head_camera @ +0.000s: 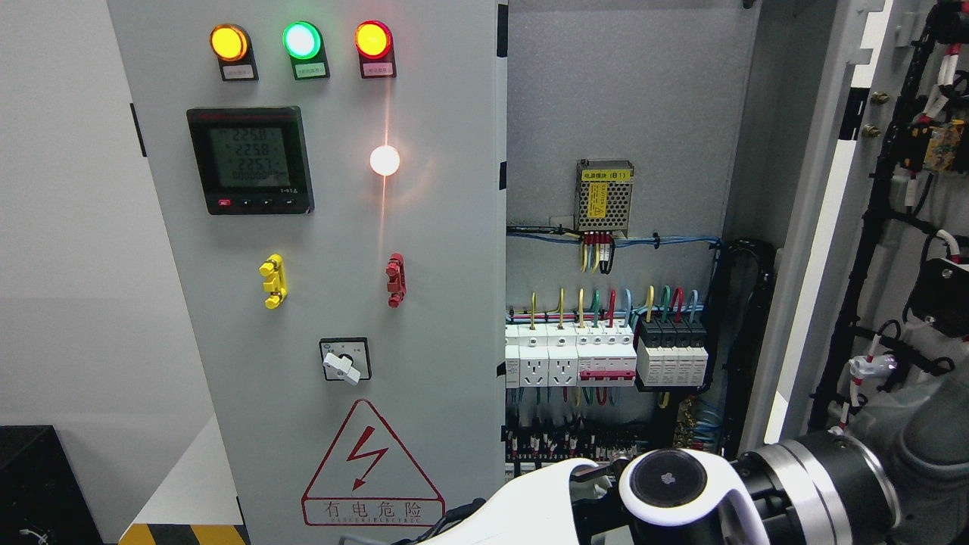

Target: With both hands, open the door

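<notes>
- Electrical cabinet: left door (pixel 318 272) closed, filling the left-centre of the head view; right door (pixel 870 227) swung wide open, seen from its inner side at the right edge
- Left door carries three lit lamps along the top: yellow lamp (pixel 229 42), green lamp (pixel 302 39), red lamp (pixel 373 39)
- Below them a black meter (pixel 250 160) with a lit display; digits too small to read reliably
- A bright white light (pixel 384 160) glows right of the meter
- Mid-door: yellow handle (pixel 273 281) and red handle (pixel 395 280), well apart, both upright
- Rotary switch (pixel 345 360) below them, white knob tilted
- Warning triangle (pixel 372 465) with red lightning bolt at the door's bottom
- Cabinet interior (pixel 621 113) exposed between the two doors: power supply (pixel 604 197) with yellow label up high, a row of breakers (pixel 606 356) with coloured wires lower down
- Inner side of the right door shows black cable bundles (pixel 870 250)
- Right arm (pixel 825 484) comes in from the lower right, reaching left across the bottom edge; white shell and a round black cap near the wrist
- Right hand: cut off at the bottom edge, cannot tell how it is set
- Left arm out of view
- Black box (pixel 38 477) at the lower left corner
</notes>
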